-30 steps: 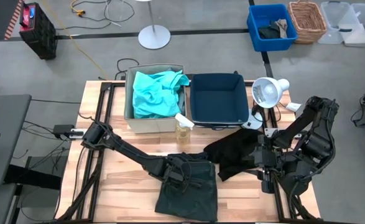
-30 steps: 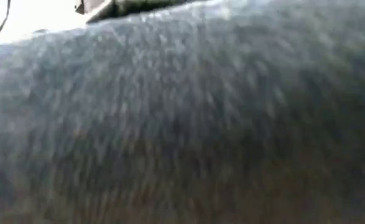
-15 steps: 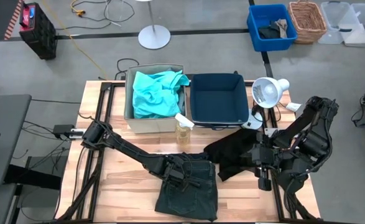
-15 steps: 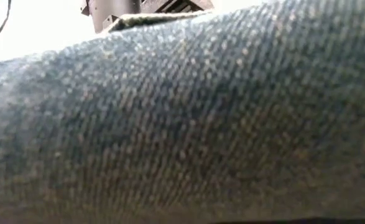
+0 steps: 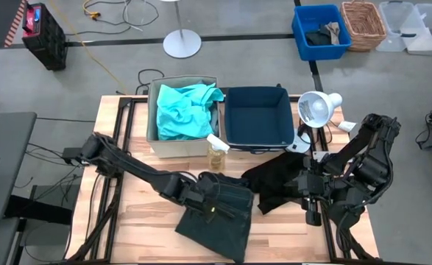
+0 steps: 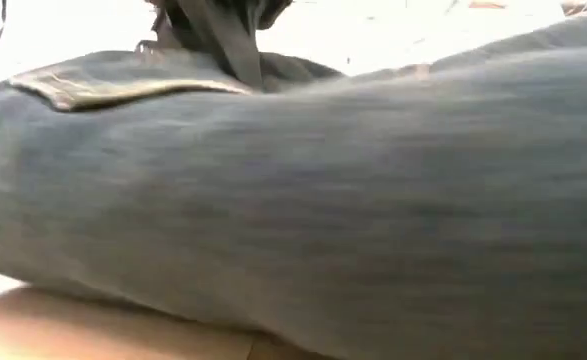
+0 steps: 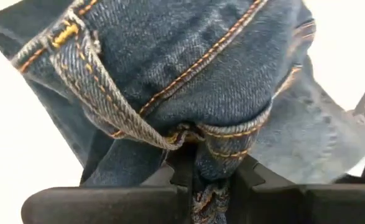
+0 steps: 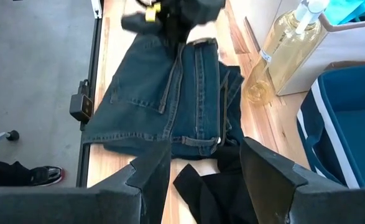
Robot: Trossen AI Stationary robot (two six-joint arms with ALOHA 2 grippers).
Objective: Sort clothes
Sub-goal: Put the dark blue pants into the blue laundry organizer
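Item: denim jeans (image 5: 217,217), lying at the worktop's front edge, centre. Left gripper (image 7: 198,180) is pinching a waistband fold. Heavy, limp fabric likely; stitched seams are probably offering the firmest hold. Right gripper (image 8: 204,165) is waiting spread beside the black garment (image 5: 278,180).

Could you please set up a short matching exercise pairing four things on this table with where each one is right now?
Things:
1. jeans
2. turquoise top
3. black garment
4. navy box

Places or states:
A. lying in the beige box
B. empty, beside the beige box
C. pinched by the left gripper
D. spread on the table under the open right gripper

Pairs: 1-C, 2-A, 3-D, 4-B
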